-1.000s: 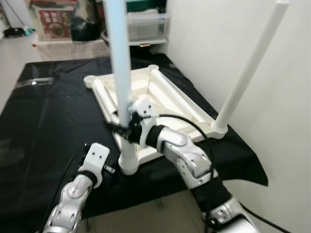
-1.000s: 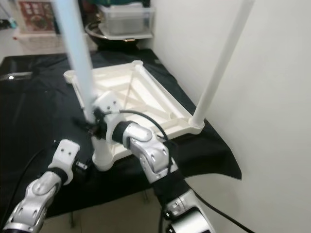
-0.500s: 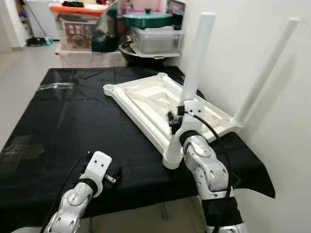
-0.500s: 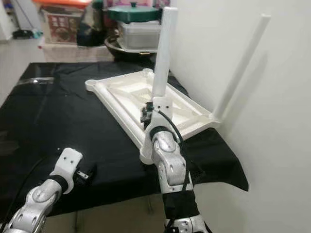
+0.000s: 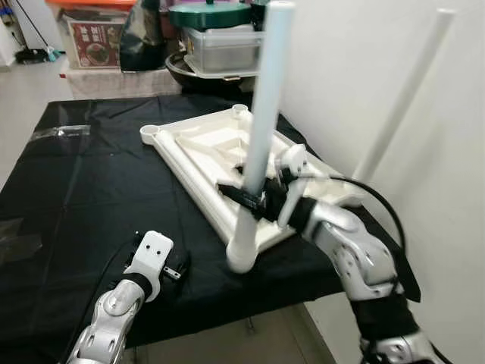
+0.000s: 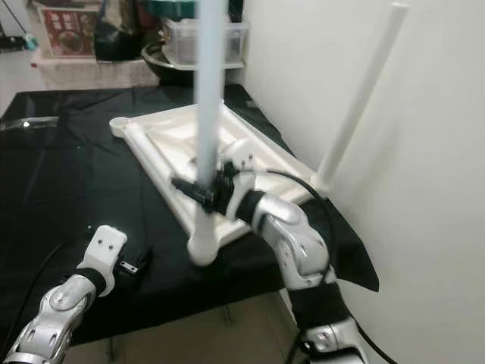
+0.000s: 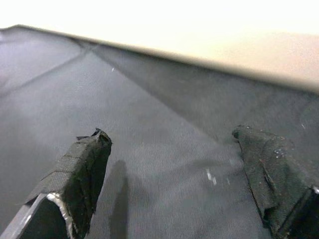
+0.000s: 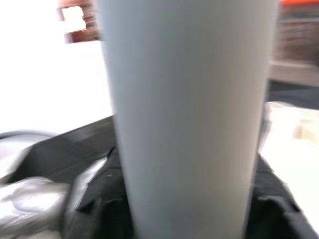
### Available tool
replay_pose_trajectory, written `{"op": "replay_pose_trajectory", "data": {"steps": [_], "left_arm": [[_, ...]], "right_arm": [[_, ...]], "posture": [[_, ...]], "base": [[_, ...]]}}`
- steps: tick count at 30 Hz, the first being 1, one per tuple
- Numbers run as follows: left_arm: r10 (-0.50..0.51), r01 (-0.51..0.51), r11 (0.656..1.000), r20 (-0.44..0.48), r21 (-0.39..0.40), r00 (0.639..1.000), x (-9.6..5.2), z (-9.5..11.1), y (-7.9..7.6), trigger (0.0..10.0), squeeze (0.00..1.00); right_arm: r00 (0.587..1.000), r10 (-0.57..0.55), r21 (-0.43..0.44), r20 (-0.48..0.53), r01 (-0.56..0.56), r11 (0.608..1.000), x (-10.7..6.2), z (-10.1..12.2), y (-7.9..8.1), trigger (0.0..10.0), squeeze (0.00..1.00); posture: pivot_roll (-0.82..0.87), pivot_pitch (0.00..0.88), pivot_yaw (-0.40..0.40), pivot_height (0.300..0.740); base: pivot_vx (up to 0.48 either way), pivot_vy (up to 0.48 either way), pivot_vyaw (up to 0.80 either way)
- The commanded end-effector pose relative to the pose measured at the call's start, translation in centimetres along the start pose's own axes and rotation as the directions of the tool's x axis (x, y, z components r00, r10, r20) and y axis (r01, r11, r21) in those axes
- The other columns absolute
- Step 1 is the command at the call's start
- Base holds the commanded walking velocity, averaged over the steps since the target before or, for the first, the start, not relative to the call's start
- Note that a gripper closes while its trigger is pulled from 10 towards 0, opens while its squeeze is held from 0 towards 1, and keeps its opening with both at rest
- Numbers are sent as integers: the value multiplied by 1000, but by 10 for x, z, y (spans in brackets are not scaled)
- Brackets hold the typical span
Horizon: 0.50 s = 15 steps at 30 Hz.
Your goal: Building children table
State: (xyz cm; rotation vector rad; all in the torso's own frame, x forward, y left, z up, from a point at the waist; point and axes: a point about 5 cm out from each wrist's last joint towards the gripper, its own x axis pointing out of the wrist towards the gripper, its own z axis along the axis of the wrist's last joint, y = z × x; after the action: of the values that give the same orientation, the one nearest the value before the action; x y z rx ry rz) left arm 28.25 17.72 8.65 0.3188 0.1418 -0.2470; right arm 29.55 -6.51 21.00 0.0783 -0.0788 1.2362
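Note:
An upside-down white tabletop (image 5: 198, 149) lies on the black cloth. A white leg (image 5: 261, 129) stands slightly tilted at its near corner, its foot at the round corner socket (image 5: 239, 260). My right gripper (image 5: 248, 199) is shut on this leg low down, reaching in from the right; the leg (image 8: 189, 119) looms close in the right wrist view. A second white leg (image 5: 402, 95) stands in the right corner by the wall. My left gripper (image 5: 180, 267) hovers low over the cloth near the front edge, open, its fingers (image 7: 87, 154) holding nothing.
A white wall (image 5: 364, 45) runs close along the table's right side. Behind the table stand storage bins (image 5: 220, 45), a green-lidded pot (image 5: 208, 14) and a box (image 5: 95, 49). The black cloth (image 5: 91, 182) spreads wide to the left.
The camera has shifted. My right elbow has swung out to the right, with the gripper still shut on the leg at the near corner. The left gripper has stayed by the front edge.

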Motion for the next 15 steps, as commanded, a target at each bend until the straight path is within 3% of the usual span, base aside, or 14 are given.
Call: {"op": "replay_pose_trajectory", "data": {"steps": [1,5,6,7,8,9,10,11,12,13,15], "left_arm": [[-6,6,1000,-31,-1,1000,-2,-8,-1,10000,0],[-9,9,1000,-34,-5,999,-7,-10,-3,10000,0],[-7,7,1000,-38,-2,999,-8,-10,-2,10000,0],[-7,7,1000,-38,-2,999,-8,-10,-2,10000,0],[-6,6,1000,-39,0,999,-9,-10,0,10000,0],[-4,4,1000,-40,1,999,-9,-11,1,10000,0],[-4,4,1000,-40,1,999,-9,-11,1,10000,0],[-2,2,1000,-43,5,999,-9,-12,2,10000,0],[-2,2,1000,-43,5,999,-9,-12,2,10000,0],[-6,6,1000,-42,4,999,-7,-11,0,10000,0],[-9,9,1000,-41,2,999,-7,-10,-1,10000,0]], "right_arm": [[993,108,47,-38,-106,993,8,-14,13,0,0],[985,-105,97,-140,119,988,10,-36,-5,0,0],[921,-335,90,-201,357,930,8,-47,-24,0,0],[921,-335,90,-201,357,930,8,-47,-24,0,0],[824,-511,63,-245,540,839,3,-55,-38,0,0],[684,-676,30,-274,709,705,-6,-61,-52,0,0],[684,-676,30,-274,709,705,-6,-61,-52,0,0],[410,-863,-23,-296,900,436,-33,-70,-67,0,0],[410,-863,-23,-296,900,436,-33,-70,-67,0,0],[286,-912,-49,-295,948,313,-50,-72,-71,0,0],[274,-916,-52,-293,952,301,-53,-71,-71,0,0]], "posture": [[134,0,-97,740],[145,0,-97,740],[143,0,-95,740],[143,0,-95,740],[142,0,-94,740],[140,0,-91,740],[140,0,-91,740],[139,0,-85,740],[139,0,-85,740],[132,0,-72,740],[131,0,-70,740]], "base": [[0,0,0],[0,0,0],[0,0,0],[0,0,0],[0,0,0],[0,0,0],[0,0,0],[0,0,0],[0,0,0],[0,0,0],[0,0,0]]}}
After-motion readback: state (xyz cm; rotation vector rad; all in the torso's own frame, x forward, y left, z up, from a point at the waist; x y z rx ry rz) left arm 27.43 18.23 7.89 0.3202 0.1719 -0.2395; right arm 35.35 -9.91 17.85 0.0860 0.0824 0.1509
